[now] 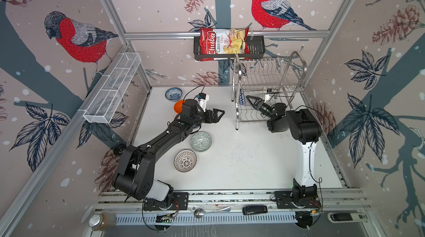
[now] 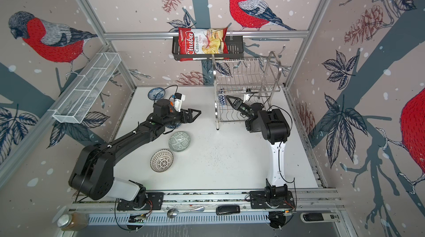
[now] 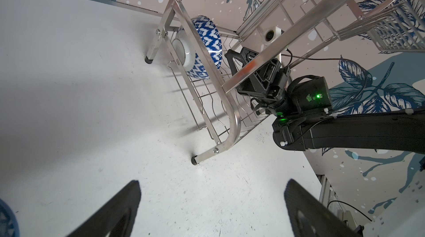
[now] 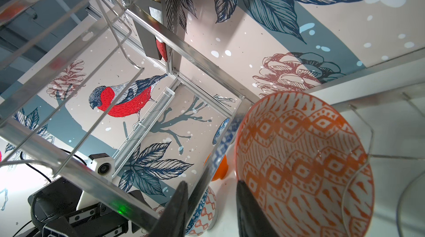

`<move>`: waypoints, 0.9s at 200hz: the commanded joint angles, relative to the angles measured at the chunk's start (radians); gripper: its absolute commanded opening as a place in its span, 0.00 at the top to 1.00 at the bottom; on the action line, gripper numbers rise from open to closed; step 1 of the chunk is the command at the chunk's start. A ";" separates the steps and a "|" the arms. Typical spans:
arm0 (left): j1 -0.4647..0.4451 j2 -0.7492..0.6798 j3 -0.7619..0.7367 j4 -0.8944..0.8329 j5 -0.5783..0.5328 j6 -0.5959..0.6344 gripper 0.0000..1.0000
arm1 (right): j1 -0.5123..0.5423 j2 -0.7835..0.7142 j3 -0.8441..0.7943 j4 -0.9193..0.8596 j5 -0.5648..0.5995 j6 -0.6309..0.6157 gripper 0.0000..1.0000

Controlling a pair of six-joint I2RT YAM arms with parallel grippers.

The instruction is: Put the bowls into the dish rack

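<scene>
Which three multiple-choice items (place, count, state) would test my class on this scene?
1. Where does the blue triangle-patterned bowl stand in the dish rack? A. upper tier B. lower tier C. hung on a side frame
2. How many bowls does the dish rack hold? A. one B. two C. three
3. The left gripper is: A. shut on a bowl B. shut on nothing C. open, empty
1 B: it stands on edge in the bottom shelf. 2 A: no other bowl sits in either tier. 3 C: its jaws stand wide apart, nothing between.

Shiny metal dish rack (image 3: 231, 107)
</scene>
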 commanded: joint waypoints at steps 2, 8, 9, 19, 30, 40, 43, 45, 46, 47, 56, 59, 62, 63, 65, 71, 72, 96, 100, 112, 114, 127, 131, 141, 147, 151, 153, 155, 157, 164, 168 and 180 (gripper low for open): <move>0.000 0.002 0.008 0.008 0.000 0.006 0.02 | -0.003 -0.017 -0.019 0.097 0.021 -0.013 0.63; 0.000 0.002 0.009 0.008 -0.001 0.006 0.02 | -0.005 -0.017 -0.024 0.115 0.022 -0.009 0.63; 0.000 0.002 0.010 0.008 0.000 0.006 0.02 | -0.004 -0.017 -0.025 0.119 0.023 -0.007 0.63; 0.000 0.001 0.009 0.008 0.000 0.007 0.02 | -0.007 -0.019 -0.035 0.141 0.029 -0.001 0.63; 0.000 0.002 0.009 0.008 0.001 0.006 0.02 | -0.009 -0.023 -0.039 0.141 0.034 0.001 0.62; 0.001 0.002 0.009 0.007 -0.001 0.007 0.03 | -0.011 -0.024 -0.040 0.137 0.033 -0.001 0.61; 0.000 0.002 0.008 0.006 -0.001 0.007 0.02 | -0.011 -0.023 -0.041 0.139 0.032 -0.001 0.61; 0.000 0.002 0.008 0.008 -0.001 0.006 0.02 | -0.011 -0.023 -0.042 0.140 0.034 0.000 0.61; 0.000 0.002 0.008 0.007 0.000 0.006 0.02 | -0.012 -0.024 -0.043 0.142 0.034 0.000 0.61; 0.000 0.002 0.010 0.007 0.000 0.007 0.02 | -0.012 -0.024 -0.043 0.143 0.034 0.000 0.61; 0.000 0.001 0.010 0.007 0.001 0.007 0.02 | -0.012 -0.026 -0.048 0.158 0.036 0.004 0.60; 0.000 0.000 0.009 0.008 0.000 0.007 0.03 | -0.013 -0.026 -0.049 0.160 0.037 0.004 0.59; 0.000 0.000 0.010 0.008 0.000 0.007 0.02 | -0.014 -0.028 -0.048 0.160 0.037 0.003 0.59; 0.000 0.000 0.010 0.008 0.000 0.007 0.02 | -0.014 -0.029 -0.048 0.159 0.037 0.002 0.59; 0.000 0.001 0.012 0.008 0.000 0.006 0.03 | -0.013 -0.029 -0.048 0.158 0.039 0.002 0.58; 0.000 0.002 0.010 0.008 0.000 0.006 0.02 | -0.013 -0.030 -0.045 0.150 0.039 -0.004 0.58; 0.000 0.002 0.009 0.008 0.000 0.006 0.03 | -0.013 -0.030 -0.044 0.148 0.039 -0.006 0.58; 0.000 0.002 0.011 0.008 0.000 0.006 0.02 | -0.013 -0.021 -0.027 0.131 0.037 -0.009 0.57; 0.000 0.002 0.008 0.007 0.001 0.006 0.02 | -0.011 -0.019 -0.026 0.134 0.035 -0.007 0.56; 0.000 0.002 0.011 0.008 -0.001 0.006 0.02 | -0.011 -0.018 -0.020 0.135 0.034 -0.007 0.55; 0.001 0.002 0.011 0.008 -0.001 0.007 0.02 | -0.010 -0.017 -0.018 0.132 0.034 -0.008 0.55; 0.000 0.002 0.011 0.008 0.002 0.006 0.02 | -0.011 -0.013 -0.009 0.123 0.034 -0.013 0.54; 0.000 0.002 0.011 0.008 0.001 0.006 0.03 | -0.010 -0.012 -0.006 0.119 0.034 -0.014 0.54; 0.000 0.002 0.012 0.007 0.000 0.006 0.02 | -0.010 -0.008 0.002 0.114 0.034 -0.016 0.53; 0.000 0.002 0.011 0.008 -0.001 0.006 0.02 | -0.010 -0.005 0.005 0.114 0.035 -0.015 0.52; 0.000 0.002 0.011 0.008 -0.001 0.007 0.03 | -0.008 -0.006 0.007 0.114 0.034 -0.016 0.52; 0.000 0.002 0.011 0.008 -0.001 0.007 0.02 | -0.008 -0.004 0.008 0.114 0.035 -0.016 0.52; 0.000 0.002 0.011 0.007 -0.001 0.006 0.02 | -0.008 -0.004 0.009 0.113 0.035 -0.016 0.51; 0.000 0.003 0.012 0.008 -0.001 0.006 0.02 | -0.008 -0.004 0.010 0.110 0.035 -0.017 0.51; 0.001 0.003 0.011 0.008 0.000 0.006 0.03 | -0.006 -0.002 0.012 0.105 0.037 -0.022 0.50; 0.001 0.003 0.011 0.008 0.000 0.006 0.03 | -0.005 -0.002 0.015 0.101 0.037 -0.027 0.49; 0.000 0.004 0.011 0.006 0.002 0.006 0.02 | -0.005 -0.001 0.027 0.075 0.039 -0.042 0.47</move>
